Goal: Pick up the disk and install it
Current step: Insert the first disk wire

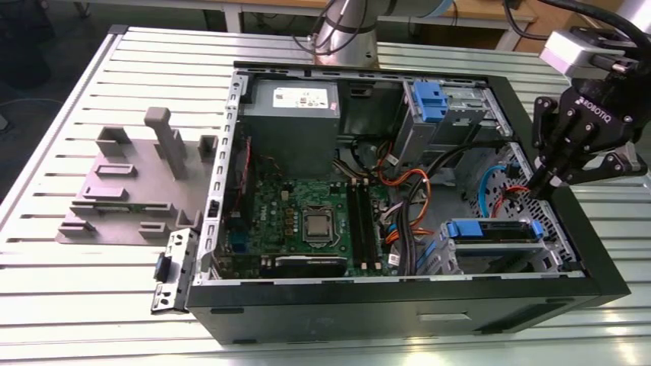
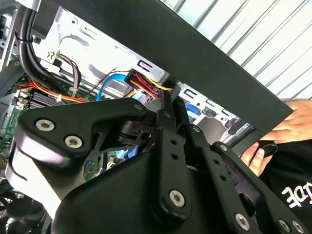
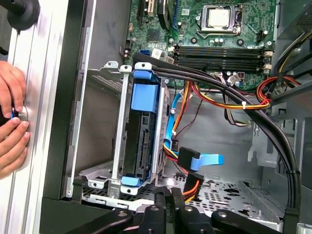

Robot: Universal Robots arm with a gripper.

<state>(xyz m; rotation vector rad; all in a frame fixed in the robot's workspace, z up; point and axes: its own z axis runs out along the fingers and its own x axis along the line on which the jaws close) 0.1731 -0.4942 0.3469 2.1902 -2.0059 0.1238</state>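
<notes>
Disk (image 1: 492,231) already sitting in the metal cage (image 1: 495,252) at the front corner of the open case (image 1: 407,305), exterior view's right, blue bracket facing up. Gripper (image 1: 550,187) hanging just beside that cage over the case's right wall, fingertips pinched together with nothing between them. Second blue bracket (image 1: 428,103) up at the far corner by the power supply (image 1: 293,126). Grey holder (image 1: 133,179) with upright posts well apart from the case on the slatted table (image 1: 61,305), exterior view's left.

Second wrist view: black gripper linkage (image 2: 165,161) up close, fingers (image 2: 168,109) closed on each other, poking toward a bundle of red, yellow and orange wires (image 2: 146,83) under the case's black wall. Person's hand (image 2: 297,124) resting just outside that wall.

First wrist view: disk (image 3: 142,136) standing on edge inside the cage (image 3: 117,141), blue bracket ends showing at both ends. Blue flat cable (image 3: 207,160) and its connector loose just beside it, not plugged into the disk as far as can be made out. Gripper (image 3: 168,195) tip near the cage's end, shut and empty. Two hands (image 3: 12,122) on the table beside the case wall.
</notes>
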